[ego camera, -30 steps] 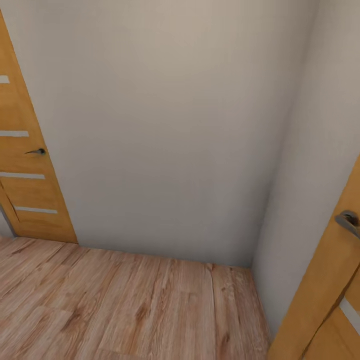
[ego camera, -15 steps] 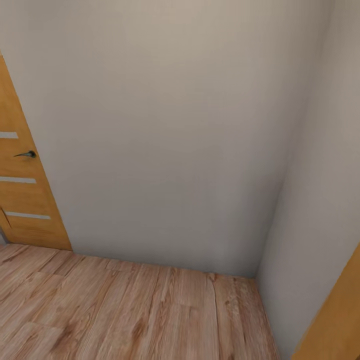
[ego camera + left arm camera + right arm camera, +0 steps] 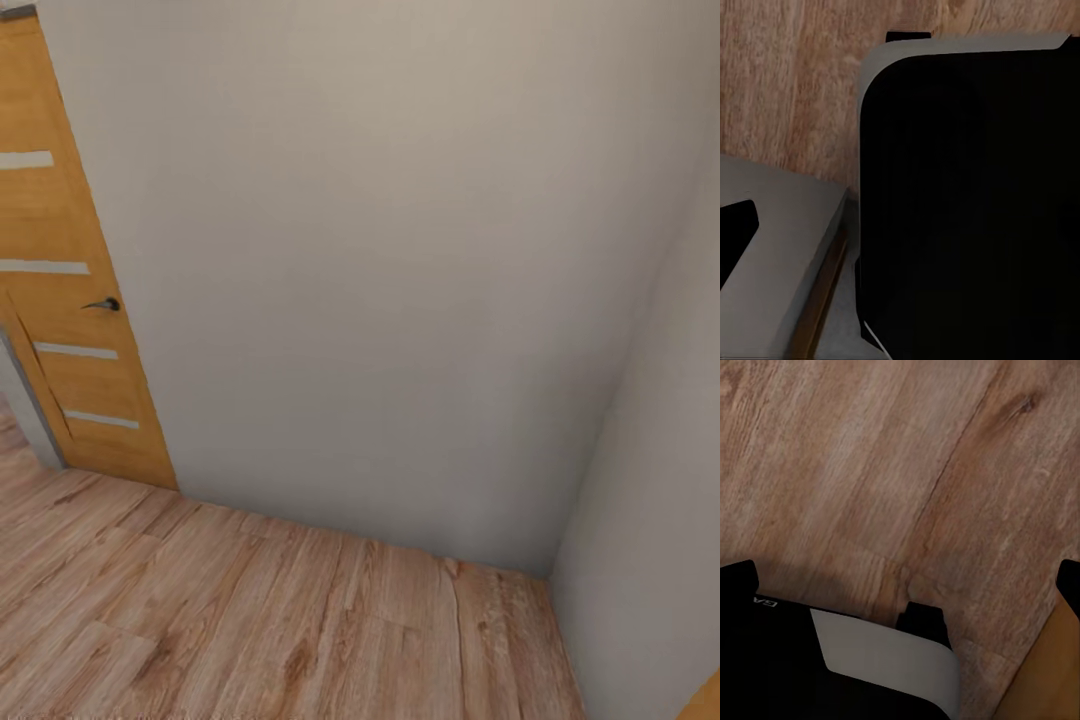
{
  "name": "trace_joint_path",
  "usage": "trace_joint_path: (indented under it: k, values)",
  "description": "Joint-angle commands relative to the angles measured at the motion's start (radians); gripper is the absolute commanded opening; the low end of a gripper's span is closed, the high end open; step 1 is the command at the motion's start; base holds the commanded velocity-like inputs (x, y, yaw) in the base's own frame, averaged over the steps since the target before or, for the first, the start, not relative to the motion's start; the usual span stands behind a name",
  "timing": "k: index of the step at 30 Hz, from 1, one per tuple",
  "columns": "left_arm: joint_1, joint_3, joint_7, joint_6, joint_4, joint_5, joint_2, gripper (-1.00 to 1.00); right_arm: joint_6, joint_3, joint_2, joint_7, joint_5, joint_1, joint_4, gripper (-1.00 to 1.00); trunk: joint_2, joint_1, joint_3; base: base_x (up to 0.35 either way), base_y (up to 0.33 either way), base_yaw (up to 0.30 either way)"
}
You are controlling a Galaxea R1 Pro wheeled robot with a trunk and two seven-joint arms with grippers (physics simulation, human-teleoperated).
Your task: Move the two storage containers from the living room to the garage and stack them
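Observation:
The two storage containers are out of view. I am in a passage with a light wood plank floor (image 3: 250,620), not the garage. In the right wrist view, my right gripper (image 3: 904,581) hangs over the planks. Its dark fingertips (image 3: 739,574) stand far apart at the picture's edges with nothing between them. In the left wrist view, my left gripper (image 3: 900,225) points at my own black and grey body (image 3: 967,195). One fingertip (image 3: 735,229) shows at the edge, set wide, and nothing is held.
A plain pale wall (image 3: 380,280) stands close ahead and meets a side wall (image 3: 660,560) in a corner at the right. A wooden door (image 3: 70,300) with a dark handle (image 3: 103,304) is at the left. Another door's corner (image 3: 705,705) shows at the lower right.
The whole view has shifted, so the camera moved. The right-hand door with its handle has slid almost out of the picture, and the left door now shows further in.

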Motion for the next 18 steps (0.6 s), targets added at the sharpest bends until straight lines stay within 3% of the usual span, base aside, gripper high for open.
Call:
trace_joint_path:
  k: [1, 18]
  values:
    - [0.000, 0.001, 0.002, -0.001, -0.001, 0.001, -0.001, 1.00, -0.004, 0.008, 0.001, 0.005, -0.010, -0.001, 0.002, 1.00, 0.000, 0.000, -0.001, 0.001, 0.000, 0.274]
    - [0.000, 0.002, 0.002, -0.001, 0.000, 0.001, -0.001, 1.00, -0.004, 0.008, 0.001, 0.005, -0.010, -0.001, 0.002, 1.00, 0.000, 0.000, -0.001, 0.008, 0.000, 0.264]
